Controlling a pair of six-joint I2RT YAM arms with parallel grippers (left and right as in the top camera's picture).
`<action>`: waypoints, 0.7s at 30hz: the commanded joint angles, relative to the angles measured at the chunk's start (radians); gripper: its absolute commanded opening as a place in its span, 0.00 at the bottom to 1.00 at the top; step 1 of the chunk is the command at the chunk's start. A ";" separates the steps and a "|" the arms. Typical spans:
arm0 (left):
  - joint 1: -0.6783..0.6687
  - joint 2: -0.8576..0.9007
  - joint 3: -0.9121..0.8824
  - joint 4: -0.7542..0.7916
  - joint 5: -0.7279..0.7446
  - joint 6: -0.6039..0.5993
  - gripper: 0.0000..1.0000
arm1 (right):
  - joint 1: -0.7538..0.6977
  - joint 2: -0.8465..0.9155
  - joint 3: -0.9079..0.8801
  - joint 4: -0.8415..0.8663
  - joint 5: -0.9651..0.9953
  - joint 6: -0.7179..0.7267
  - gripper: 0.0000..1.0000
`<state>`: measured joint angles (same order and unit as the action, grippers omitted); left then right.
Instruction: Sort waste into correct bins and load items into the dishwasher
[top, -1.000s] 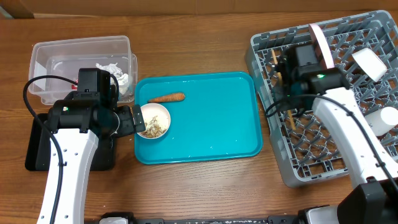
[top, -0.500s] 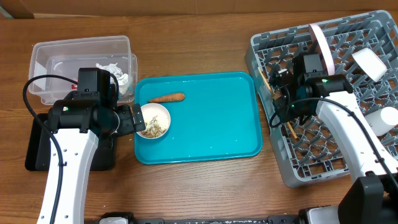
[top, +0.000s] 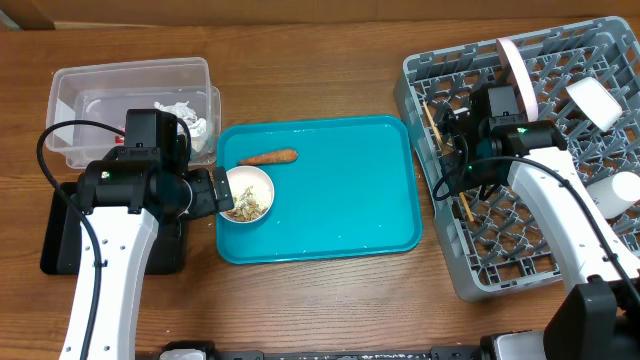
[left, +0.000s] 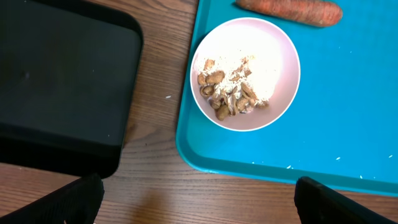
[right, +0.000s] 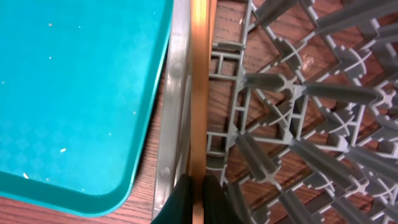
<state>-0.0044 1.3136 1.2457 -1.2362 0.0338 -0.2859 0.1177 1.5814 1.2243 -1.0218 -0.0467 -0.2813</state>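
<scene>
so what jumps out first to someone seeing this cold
The bright teal tray mid-table, holding a small white bowl of food scraps and a carrot piece. On the right, the big grey dish rack, where the right pincer is shut on a wooden chopstick along the rack's left edge.

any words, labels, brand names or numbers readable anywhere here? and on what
None: no text, number or logo can be read in any view.
The teal tray, bowl, clear tub, black tray, dish rack and chopstick all look plain and unmarked.
</scene>
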 joint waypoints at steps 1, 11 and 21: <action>0.004 -0.010 -0.006 -0.006 0.008 -0.006 1.00 | -0.001 -0.001 -0.008 -0.008 0.004 0.025 0.04; 0.004 -0.010 -0.006 -0.009 0.008 -0.006 1.00 | -0.001 -0.001 -0.008 -0.017 0.019 0.100 0.04; 0.004 -0.010 -0.006 -0.013 0.008 -0.006 1.00 | -0.001 -0.001 -0.008 -0.016 0.019 0.103 0.40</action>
<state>-0.0044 1.3136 1.2457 -1.2457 0.0338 -0.2859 0.1181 1.5814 1.2224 -1.0412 -0.0334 -0.1829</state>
